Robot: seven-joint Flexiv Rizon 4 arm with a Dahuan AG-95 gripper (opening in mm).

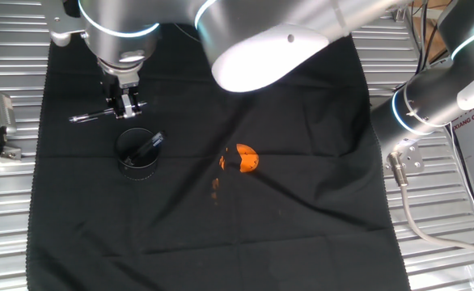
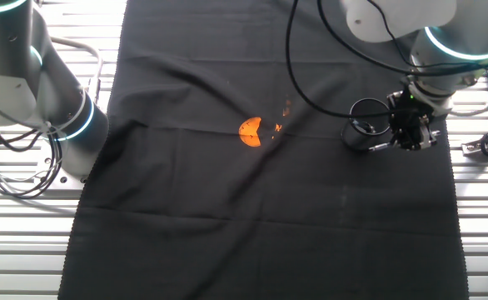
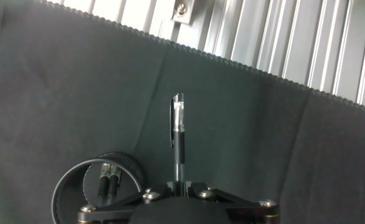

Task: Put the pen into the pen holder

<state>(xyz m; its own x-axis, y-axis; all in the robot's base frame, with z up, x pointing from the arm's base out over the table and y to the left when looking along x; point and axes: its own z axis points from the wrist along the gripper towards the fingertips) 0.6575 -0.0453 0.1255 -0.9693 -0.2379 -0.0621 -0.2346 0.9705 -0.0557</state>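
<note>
One fixed view had your gripper (image 1: 124,106) clamped on the pen (image 1: 91,116), level, just behind the pen holder (image 1: 137,153); other view agreed; hand view showed it unaligned, so it could've bridged the rim.

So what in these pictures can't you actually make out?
- Gripper fingertips: cut off by the bottom edge in the hand view.
- Pen lower end: hidden by the gripper body in the hand view.
- Pen holder: partly cut off by the bottom edge in the hand view.
- Orange object: too small and blurred to identify in either fixed view.
</note>
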